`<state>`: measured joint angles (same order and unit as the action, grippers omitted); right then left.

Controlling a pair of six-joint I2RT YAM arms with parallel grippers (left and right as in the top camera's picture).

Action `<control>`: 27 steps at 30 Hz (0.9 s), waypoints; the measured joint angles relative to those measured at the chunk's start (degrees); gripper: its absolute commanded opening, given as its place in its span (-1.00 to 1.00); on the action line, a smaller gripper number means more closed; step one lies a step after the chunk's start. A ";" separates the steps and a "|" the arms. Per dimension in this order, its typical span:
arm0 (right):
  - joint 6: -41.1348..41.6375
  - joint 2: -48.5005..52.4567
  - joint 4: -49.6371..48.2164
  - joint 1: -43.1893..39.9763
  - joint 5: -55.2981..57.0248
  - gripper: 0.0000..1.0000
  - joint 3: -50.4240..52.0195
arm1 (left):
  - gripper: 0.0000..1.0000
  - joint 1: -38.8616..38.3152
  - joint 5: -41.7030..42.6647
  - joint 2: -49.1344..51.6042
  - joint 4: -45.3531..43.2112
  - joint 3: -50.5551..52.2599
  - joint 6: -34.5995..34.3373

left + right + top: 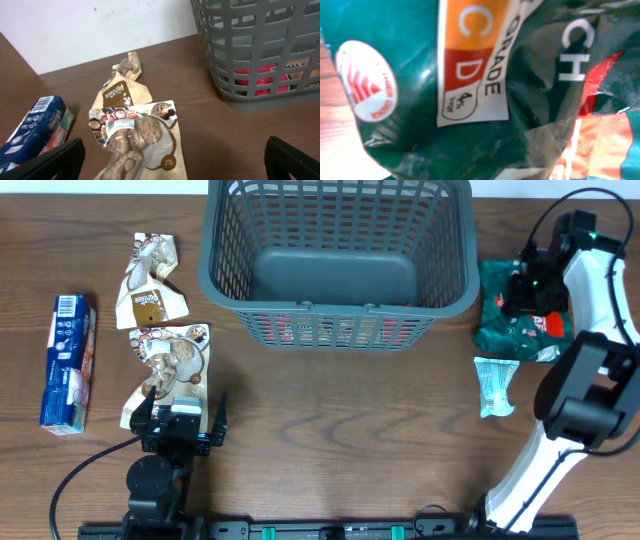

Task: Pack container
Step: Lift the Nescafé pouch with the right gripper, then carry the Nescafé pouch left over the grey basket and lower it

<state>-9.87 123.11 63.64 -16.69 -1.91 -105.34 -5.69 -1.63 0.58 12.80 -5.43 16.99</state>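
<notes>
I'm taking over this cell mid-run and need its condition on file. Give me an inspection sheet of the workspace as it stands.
Surface: brown wooden table, no spills seen.
Job's things: grey container upright at far centre, red and yellow packaging showing through its front lattice. On the left lie a blue packet, a crumpled brown packet and a brown snack packet. On the right are a green bag and a pale green packet.
Clutter: nothing seen.
Grippers: left gripper over the brown snack packet, jaws wide open. Right gripper lifting the green bag, jaws closed on it.
Cables: black cable trails from the left arm; another loops above the right arm.
Surroundings: white wall behind the table.
</notes>
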 measured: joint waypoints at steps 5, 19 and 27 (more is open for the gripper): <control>0.20 -5.01 0.17 0.00 0.46 -0.96 0.04 | 0.97 0.02 -0.02 0.00 0.00 0.00 0.02; 2.05 -22.99 0.02 0.07 1.53 -0.97 0.20 | 0.97 0.02 0.00 0.00 0.00 0.00 0.02; 2.19 -39.30 -1.77 3.96 1.95 -0.97 -0.63 | 0.97 0.02 0.00 0.00 0.00 0.00 0.00</control>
<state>-7.68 83.81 61.87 -12.73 0.03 -105.97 -5.67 -1.63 0.58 12.80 -5.43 16.99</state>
